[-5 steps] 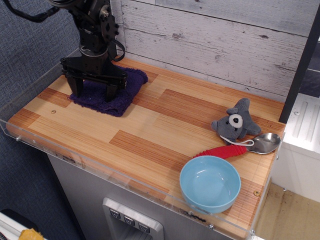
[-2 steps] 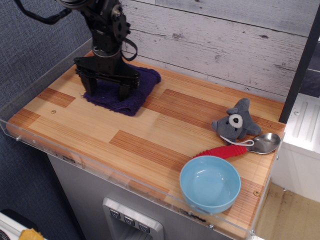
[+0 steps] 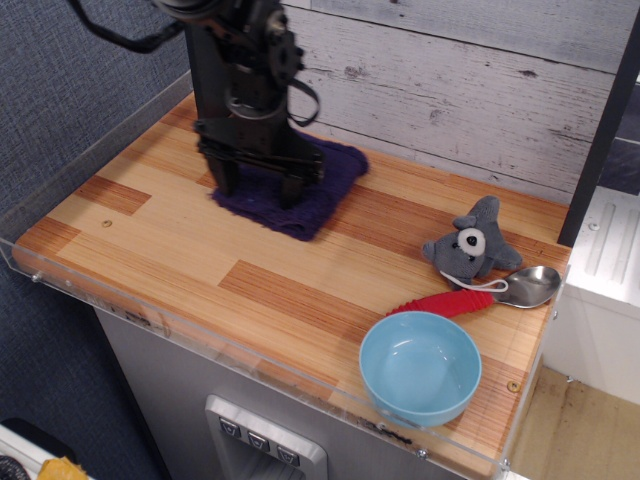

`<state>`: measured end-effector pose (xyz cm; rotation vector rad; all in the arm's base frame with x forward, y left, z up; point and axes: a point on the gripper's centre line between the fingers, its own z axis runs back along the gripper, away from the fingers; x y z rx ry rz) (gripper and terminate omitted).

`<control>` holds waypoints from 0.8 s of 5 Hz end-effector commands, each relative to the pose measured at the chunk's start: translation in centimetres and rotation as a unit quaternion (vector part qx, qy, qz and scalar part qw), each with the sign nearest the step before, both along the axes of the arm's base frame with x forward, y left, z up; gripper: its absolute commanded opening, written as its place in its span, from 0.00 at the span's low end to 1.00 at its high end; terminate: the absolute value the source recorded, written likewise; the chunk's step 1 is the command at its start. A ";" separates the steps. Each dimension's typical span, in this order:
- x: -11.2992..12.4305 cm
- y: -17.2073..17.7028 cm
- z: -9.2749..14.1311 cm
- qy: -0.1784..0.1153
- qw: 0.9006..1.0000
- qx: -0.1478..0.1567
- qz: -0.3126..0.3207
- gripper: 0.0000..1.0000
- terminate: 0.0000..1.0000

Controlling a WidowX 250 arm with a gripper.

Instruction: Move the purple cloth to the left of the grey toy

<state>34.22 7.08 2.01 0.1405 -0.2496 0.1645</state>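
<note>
the gripper (image 3: 257, 186) stood spread wide, both fingertips (image 3: 291, 194) pressing down on the purple cloth (image 3: 322, 186), well apart from the grey toy (image 3: 468, 246).

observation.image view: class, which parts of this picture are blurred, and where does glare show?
In observation.image, the claw and arm over the purple cloth look slightly motion-smeared; the grey toy, blue bowl and spoon are sharp. Glare shows on the spoon's metal head and the clear edge guard.

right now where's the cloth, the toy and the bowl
cloth (image 3: 322, 205), the only view, right front part clear of the hand
toy (image 3: 468, 246), the only view, its white face patch
bowl (image 3: 372, 335), the only view, left rim
</note>
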 end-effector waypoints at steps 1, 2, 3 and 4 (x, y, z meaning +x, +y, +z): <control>1.1 -5.2 0.8 -0.014 0.998 -0.016 -0.058 1.00 0.00; 1.3 -7.2 0.7 -0.012 0.997 -0.019 -0.078 1.00 0.00; 1.2 -9.0 0.3 -0.007 0.995 -0.028 -0.098 1.00 0.00; 1.1 -9.9 0.3 -0.006 0.994 -0.028 -0.108 1.00 0.00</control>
